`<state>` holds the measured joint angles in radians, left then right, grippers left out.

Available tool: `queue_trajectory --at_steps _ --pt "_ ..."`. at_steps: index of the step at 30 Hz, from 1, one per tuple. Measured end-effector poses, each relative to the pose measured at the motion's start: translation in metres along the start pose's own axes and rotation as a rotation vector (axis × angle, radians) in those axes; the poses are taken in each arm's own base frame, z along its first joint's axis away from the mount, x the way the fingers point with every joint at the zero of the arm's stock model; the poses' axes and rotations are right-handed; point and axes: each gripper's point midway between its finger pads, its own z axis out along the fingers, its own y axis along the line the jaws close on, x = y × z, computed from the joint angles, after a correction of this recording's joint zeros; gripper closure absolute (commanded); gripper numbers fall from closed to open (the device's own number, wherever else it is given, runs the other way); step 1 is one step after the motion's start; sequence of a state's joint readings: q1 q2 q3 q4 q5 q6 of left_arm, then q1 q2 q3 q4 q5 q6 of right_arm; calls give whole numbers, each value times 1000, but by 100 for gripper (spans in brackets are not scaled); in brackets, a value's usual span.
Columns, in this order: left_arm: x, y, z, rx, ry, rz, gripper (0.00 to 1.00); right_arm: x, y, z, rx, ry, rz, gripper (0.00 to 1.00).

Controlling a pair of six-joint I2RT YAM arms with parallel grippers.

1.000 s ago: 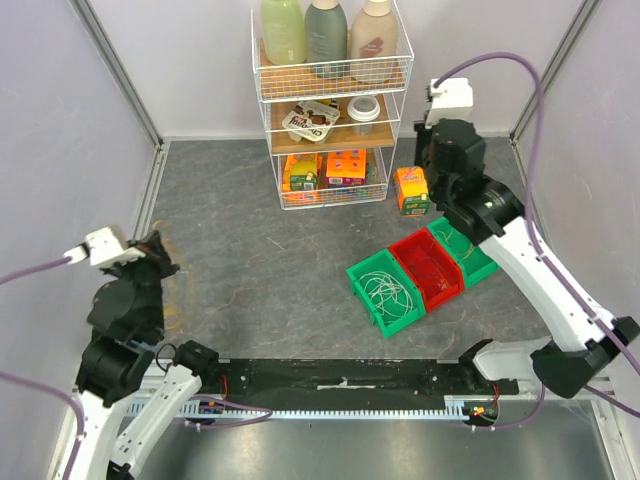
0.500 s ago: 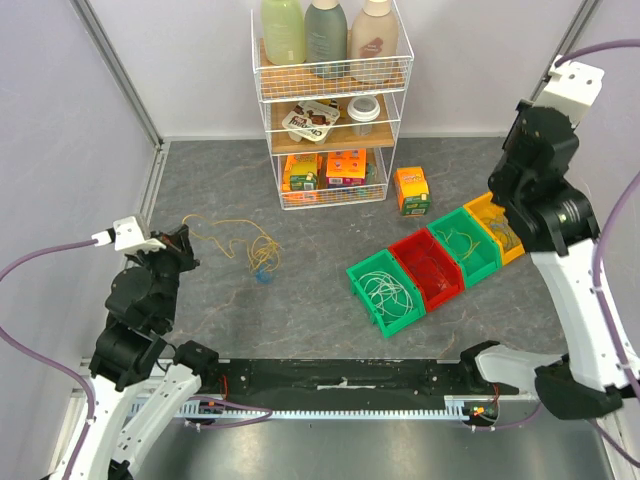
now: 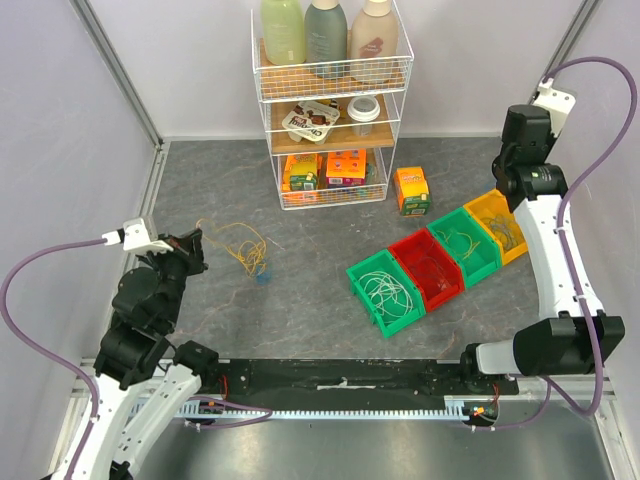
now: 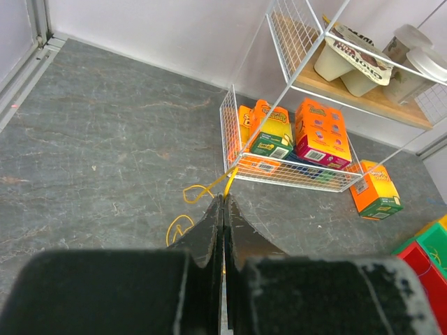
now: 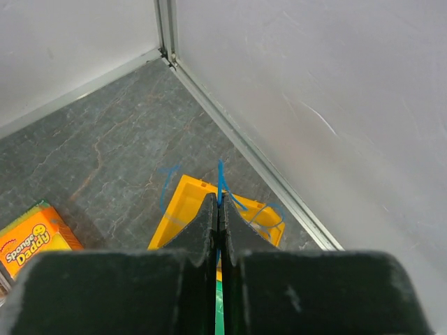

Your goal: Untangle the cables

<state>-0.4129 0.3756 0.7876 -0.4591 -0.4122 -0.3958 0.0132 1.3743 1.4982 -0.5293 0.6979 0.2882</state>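
Note:
A thin yellow cable (image 3: 240,245) lies in loose loops on the grey floor, with a small blue bit (image 3: 262,272) at its near end. My left gripper (image 3: 192,246) is shut on this yellow cable (image 4: 199,190); in the left wrist view the strand runs out from between the closed jaws (image 4: 224,197). My right gripper (image 3: 508,180) is raised over the yellow bin (image 3: 503,226). In the right wrist view it (image 5: 218,199) is shut on a thin blue cable (image 5: 221,176) that curls above the yellow bin (image 5: 174,209). White cables (image 3: 388,290) lie in the near green bin.
Four bins stand in a diagonal row: green (image 3: 372,300), red (image 3: 428,268), green (image 3: 466,250), yellow. A wire shelf rack (image 3: 330,100) with bottles and boxes stands at the back. An orange sponge box (image 3: 411,190) sits beside it. Walls close in left and right.
My right arm has swung right from above the middle bins to over the yellow bin. My left gripper has moved right, and the yellow cable now lies spread on the floor.

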Motion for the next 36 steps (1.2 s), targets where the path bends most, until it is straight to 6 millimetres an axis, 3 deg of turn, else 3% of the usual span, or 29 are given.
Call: queue_trajectory --at_steps 6,9,14,19,24,31,36 --pt "7 2 0 1 10 -5 98 -10 0 -3 -13 -21 20 100" --pt "8 2 -1 0 11 -6 98 -36 -3 -11 -22 -67 54 100" --pt "7 3 -2 3 4 -10 98 -95 -15 -43 -66 -191 156 100" --pt "7 3 -3 4 2 -10 98 -119 -32 -69 -81 -259 215 100" --pt "7 3 -3 3 3 -10 98 -108 -30 -63 -73 -240 203 100" --pt "7 3 -3 3 3 -10 98 -62 -20 -38 -42 -144 124 100" --pt "8 3 -3 2 6 -9 98 -33 -24 -20 -2 -96 92 100"
